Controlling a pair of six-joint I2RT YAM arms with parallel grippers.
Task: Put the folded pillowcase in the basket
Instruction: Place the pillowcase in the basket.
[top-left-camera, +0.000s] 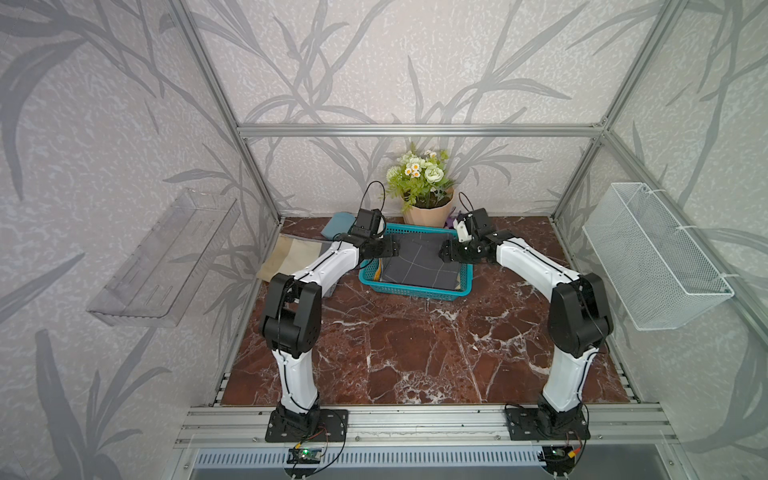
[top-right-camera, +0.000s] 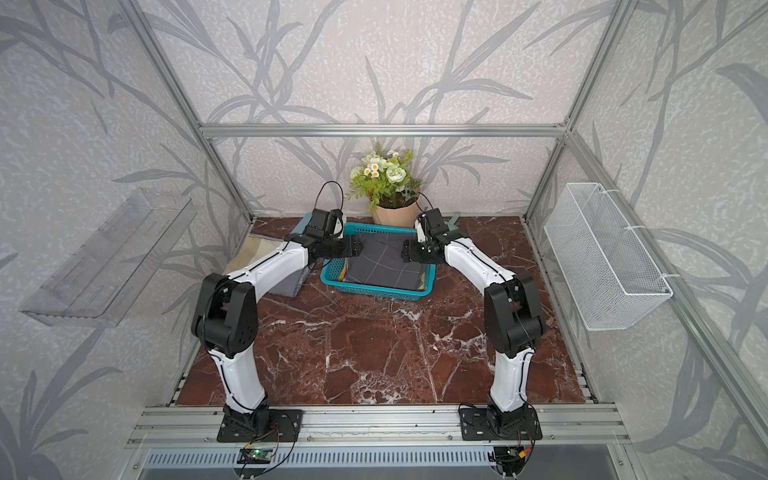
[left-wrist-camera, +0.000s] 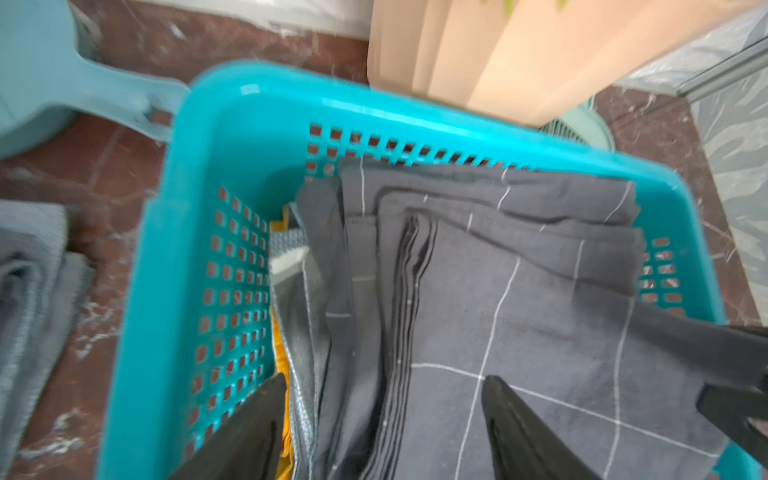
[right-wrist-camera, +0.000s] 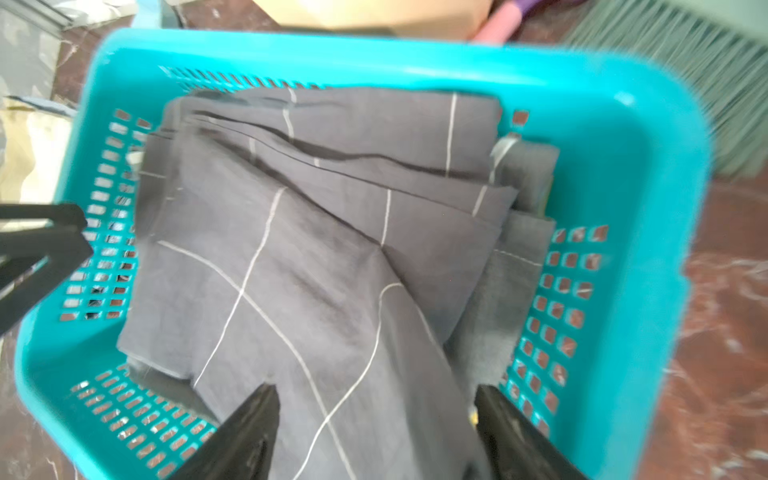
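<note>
**Pillowcase in basket**

The folded grey pillowcase (top-left-camera: 419, 259) is shown lying inside the basket (top-left-camera: 415, 289), near the far edge of the counter (top-left-camera: 415, 353). The left claw (left-wrist-camera: 384, 384) and right claw (right-wrist-camera: 376, 390) are spread wide over its opposite ends, with nothing gripped.

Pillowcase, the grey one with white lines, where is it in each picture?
Top view: pillowcase inside the teal basket, back middle.
Top view: pillowcase in the same place.
Left wrist: pillowcase fills the middle.
Right wrist: pillowcase fills the middle.
Shared landmark: the basket's teal rim around it.
</note>
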